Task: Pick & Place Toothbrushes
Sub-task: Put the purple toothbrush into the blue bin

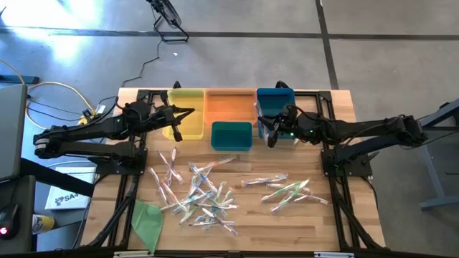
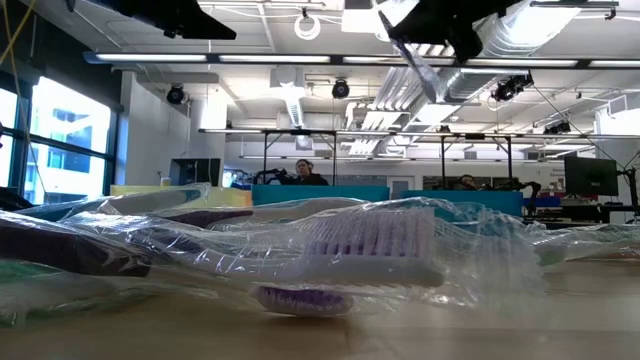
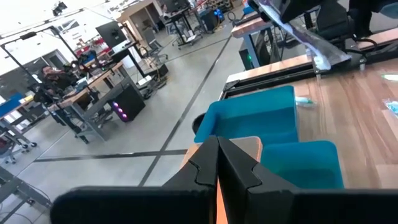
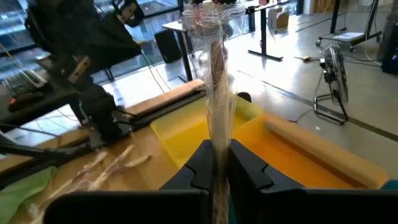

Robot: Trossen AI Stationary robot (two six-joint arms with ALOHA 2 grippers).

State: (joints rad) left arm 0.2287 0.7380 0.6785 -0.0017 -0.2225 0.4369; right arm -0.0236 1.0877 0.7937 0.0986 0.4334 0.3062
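Note:
Many clear-wrapped toothbrushes [image 1: 201,195] lie scattered on the wooden table [image 1: 337,229], with a second cluster [image 1: 287,190] to the right. One lies close before the low camera [image 2: 370,250]. My right gripper [image 1: 270,133] hangs level above the table by the blue bin [image 1: 276,102], shut on one wrapped toothbrush [image 4: 214,74]. My left gripper [image 1: 188,112] is shut with nothing in it, level above the yellow bin [image 1: 188,106]. In the left wrist view its fingers [image 3: 217,168] meet. My right gripper pinches the clear-wrapped toothbrush between its two fingers, partway along its length [image 4: 216,134]. The fingers point roughly level toward the table's left. Most of the brush sticks out past the fingertips. It is lifted clear and slants below the gripper in the low view [image 2: 420,70].
Four bins stand at the table's far side: yellow, orange [image 1: 229,106], blue, and a smaller teal one [image 1: 231,136] in front. A flat green sheet [image 1: 147,218] lies near the front left corner. The front right of the table is bare wood.

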